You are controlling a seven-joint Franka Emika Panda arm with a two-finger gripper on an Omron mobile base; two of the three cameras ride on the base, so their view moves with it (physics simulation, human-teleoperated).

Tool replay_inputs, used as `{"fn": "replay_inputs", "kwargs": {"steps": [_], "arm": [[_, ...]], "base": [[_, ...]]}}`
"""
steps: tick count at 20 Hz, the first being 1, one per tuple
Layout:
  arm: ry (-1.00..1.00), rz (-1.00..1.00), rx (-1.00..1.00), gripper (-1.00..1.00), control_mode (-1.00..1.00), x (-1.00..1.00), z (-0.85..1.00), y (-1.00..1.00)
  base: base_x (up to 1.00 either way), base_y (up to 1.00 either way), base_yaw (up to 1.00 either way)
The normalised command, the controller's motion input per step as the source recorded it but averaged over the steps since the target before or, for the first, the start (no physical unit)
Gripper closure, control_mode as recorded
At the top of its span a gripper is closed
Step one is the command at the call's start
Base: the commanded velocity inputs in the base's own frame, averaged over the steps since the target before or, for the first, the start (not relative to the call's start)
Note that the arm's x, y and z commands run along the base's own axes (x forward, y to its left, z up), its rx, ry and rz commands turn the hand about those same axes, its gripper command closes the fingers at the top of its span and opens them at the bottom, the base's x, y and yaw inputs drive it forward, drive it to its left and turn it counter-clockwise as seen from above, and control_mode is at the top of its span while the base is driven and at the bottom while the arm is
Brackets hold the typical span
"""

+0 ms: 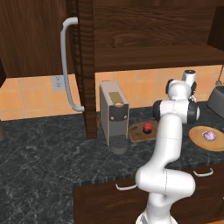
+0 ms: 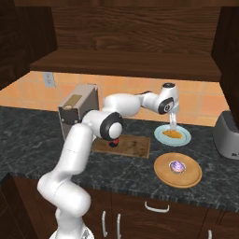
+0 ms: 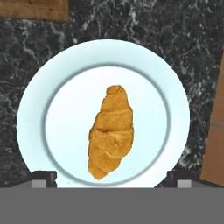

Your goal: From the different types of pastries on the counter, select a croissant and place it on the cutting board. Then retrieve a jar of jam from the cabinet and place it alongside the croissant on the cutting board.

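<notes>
The croissant (image 3: 111,133) lies lengthwise on a pale blue plate (image 3: 39,109) on the counter (image 2: 28,135). My gripper (image 3: 111,179) hangs straight above it, open, one fingertip to each side of the plate's near rim and touching nothing. From the right base view the gripper (image 2: 173,120) hovers just over the croissant (image 2: 172,134). The cutting board (image 1: 139,133) lies beside the coffee machine, and the jar of jam (image 1: 148,127) stands on it. A purplish-white pastry (image 2: 176,166) sits on a round tan plate (image 2: 189,179). The cabinet (image 1: 35,35) with its grey bar handle (image 1: 65,65) is at the upper left.
A grey coffee machine (image 1: 113,116) stands left of the board. A dark toaster (image 2: 228,135) sits at the far right. An open shelf (image 2: 126,63) runs above the tiled back wall. Drawers with small handles (image 1: 126,187) are below the counter edge.
</notes>
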Motion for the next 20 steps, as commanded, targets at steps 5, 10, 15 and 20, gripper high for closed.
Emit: {"fn": "replay_inputs", "kwargs": {"steps": [5, 10, 15, 20], "arm": [[0.13, 0.0, 0.25, -1.0, -1.0, 0.0, -0.19, -0.09], [0.01, 0.0, 0.0, -1.0, -1.0, 0.0, -0.07, 0.0], [0.02, 0.0, 0.0, -1.0, -1.0, -0.06, -0.41, 0.0], [0.01, 0.0, 0.0, -1.0, -1.0, -0.16, -0.38, 0.0]], "base": [[0.0, 0.0, 0.0], [0.0, 0.0, 0.0], [0.0, 0.0, 0.0], [0.0, 0.0, 0.0]]}}
